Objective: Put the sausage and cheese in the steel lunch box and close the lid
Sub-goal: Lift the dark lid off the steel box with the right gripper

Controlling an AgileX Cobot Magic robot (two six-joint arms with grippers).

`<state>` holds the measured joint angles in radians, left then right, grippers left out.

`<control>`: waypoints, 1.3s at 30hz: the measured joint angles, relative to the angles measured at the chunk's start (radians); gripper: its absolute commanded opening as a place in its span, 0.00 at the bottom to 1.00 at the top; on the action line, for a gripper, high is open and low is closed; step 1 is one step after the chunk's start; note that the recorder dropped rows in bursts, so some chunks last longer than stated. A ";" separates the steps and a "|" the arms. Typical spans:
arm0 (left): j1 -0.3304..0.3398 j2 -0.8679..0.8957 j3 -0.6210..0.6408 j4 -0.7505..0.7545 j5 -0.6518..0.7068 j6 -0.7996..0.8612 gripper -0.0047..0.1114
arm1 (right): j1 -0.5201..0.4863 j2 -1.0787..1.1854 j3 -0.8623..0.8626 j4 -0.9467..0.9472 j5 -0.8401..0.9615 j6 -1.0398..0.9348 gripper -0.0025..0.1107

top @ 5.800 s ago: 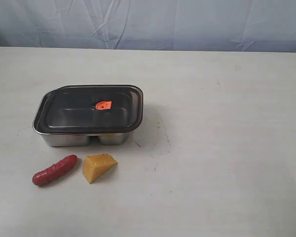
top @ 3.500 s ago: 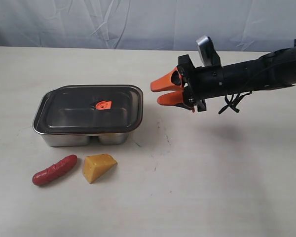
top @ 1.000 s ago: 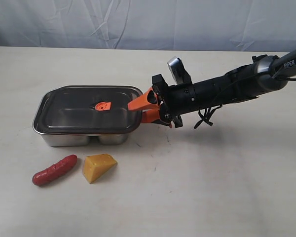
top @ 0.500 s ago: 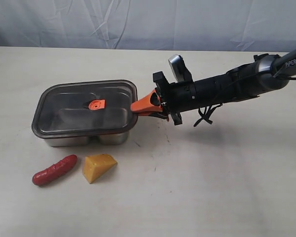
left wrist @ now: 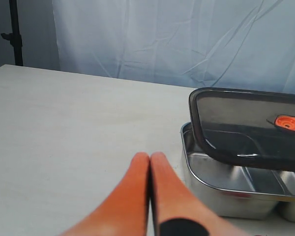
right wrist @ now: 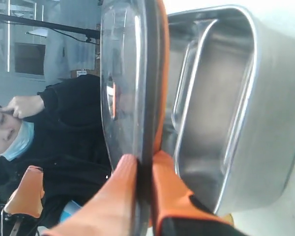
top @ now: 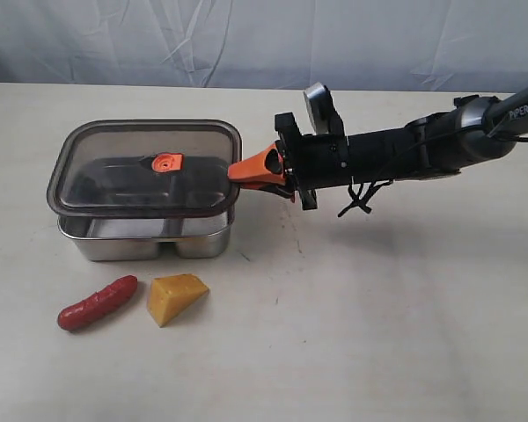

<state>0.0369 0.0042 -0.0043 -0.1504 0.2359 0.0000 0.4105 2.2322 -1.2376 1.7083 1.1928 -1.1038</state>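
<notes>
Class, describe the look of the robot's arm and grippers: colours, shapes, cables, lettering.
The right gripper has tapering orange fingers on a black mount. Its arm is a black tube with loose black cables beneath and white lettering. The left gripper shows matching orange fingers with rounded tips.

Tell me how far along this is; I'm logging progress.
Under way: the steel lunch box is being uncovered. In hand: the right gripper holds the lid by its edge, raised above the box. Left: the sausage and the cheese lie on the table, unpacked; then the lid goes back on.
</notes>
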 measured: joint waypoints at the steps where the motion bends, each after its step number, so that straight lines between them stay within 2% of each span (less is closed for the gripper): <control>1: 0.000 0.000 0.000 0.000 0.000 0.000 0.04 | 0.000 -0.005 0.000 0.004 0.000 -0.006 0.01; 11: 0.000 0.000 0.000 0.000 0.000 0.000 0.04 | -0.018 -0.125 0.000 0.016 -0.092 -0.094 0.01; 19: 0.000 0.000 0.000 0.000 0.000 0.000 0.04 | -0.170 -0.260 0.000 -0.032 -0.181 -0.107 0.01; 23: 0.000 0.000 0.000 0.000 0.000 0.000 0.04 | -0.242 -0.350 0.000 -0.175 -0.271 -0.107 0.01; 29: 0.000 0.000 0.000 0.000 0.000 0.000 0.04 | -0.265 -0.507 0.000 -0.502 -0.480 -0.112 0.01; 39: 0.000 0.000 0.000 0.000 0.000 0.000 0.04 | -0.252 -0.706 0.000 -0.986 -0.465 -0.127 0.01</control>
<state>0.0369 0.0042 -0.0043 -0.1504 0.2359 0.0000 0.1581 1.5265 -1.2376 0.7223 0.7277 -1.2306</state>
